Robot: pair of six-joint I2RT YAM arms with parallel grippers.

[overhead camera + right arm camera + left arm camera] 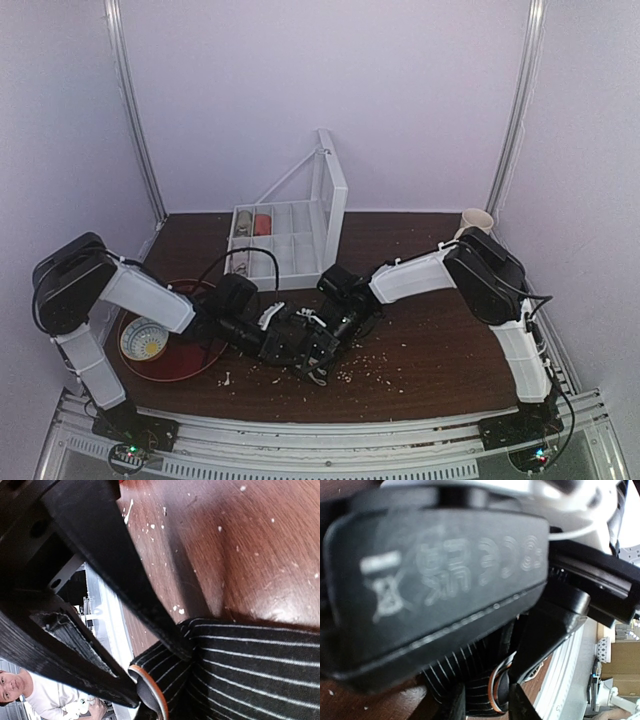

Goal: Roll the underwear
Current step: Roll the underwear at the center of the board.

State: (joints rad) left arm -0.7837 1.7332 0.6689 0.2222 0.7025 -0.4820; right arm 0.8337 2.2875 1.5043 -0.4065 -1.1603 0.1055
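The underwear [250,675] is black with fine pale pinstripes and lies bunched on the brown table, its orange-and-white hem [150,690] curling up at one end. In the right wrist view my right gripper [160,677] is open, its fingers on either side of that hem end. My left gripper [485,707] has one dark finger on each side of the same striped bundle [465,675], and the fabric fills the gap. Most of the left wrist view is blocked by the right arm's black housing [435,580]. From above, both grippers [290,345] [332,330] meet at the table's middle and hide most of the cloth.
A red tray [175,368] holding a white bowl [143,340] sits at the left. A clear compartment box [275,245] with its lid raised stands at the back. A paper cup [476,220] is at the back right. Pale crumbs [385,355] dot the table.
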